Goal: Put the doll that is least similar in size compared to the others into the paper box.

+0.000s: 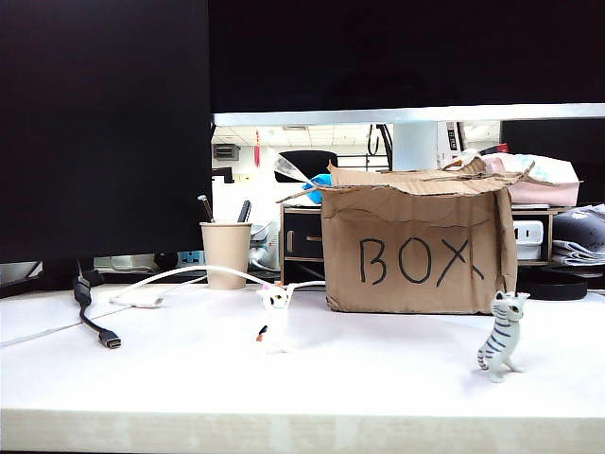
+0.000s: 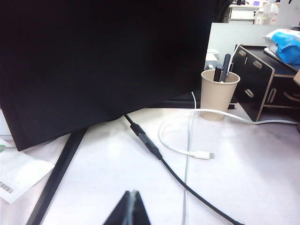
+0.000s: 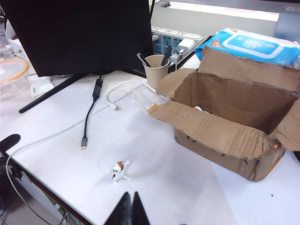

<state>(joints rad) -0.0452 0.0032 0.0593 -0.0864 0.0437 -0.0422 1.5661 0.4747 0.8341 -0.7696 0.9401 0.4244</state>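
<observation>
The paper box (image 1: pixel 416 227) stands at the back right of the white table, marked "BOX", with ragged flaps. From above, the right wrist view looks into the open paper box (image 3: pixel 220 133); a small pale bit shows against its inner wall, too little to name. The doll is hidden or out of view. My right gripper (image 3: pixel 130 193) is shut and empty, high over the table's front edge near the calico cat (image 3: pixel 118 171). My left gripper (image 2: pixel 132 192) is shut and empty, low over the table by the monitor's foot. Neither gripper shows in the exterior view.
A calico cat (image 1: pixel 274 317) stands mid-table and a grey-striped tabby cat (image 1: pixel 501 336) at the front right. A paper cup (image 1: pixel 227 253) with pens stands left of the box. White and black cables (image 2: pixel 154 150) trail across the table. A large monitor (image 2: pixel 93 61) fills the left, and a wipes packet (image 3: pixel 253 44) lies behind the box.
</observation>
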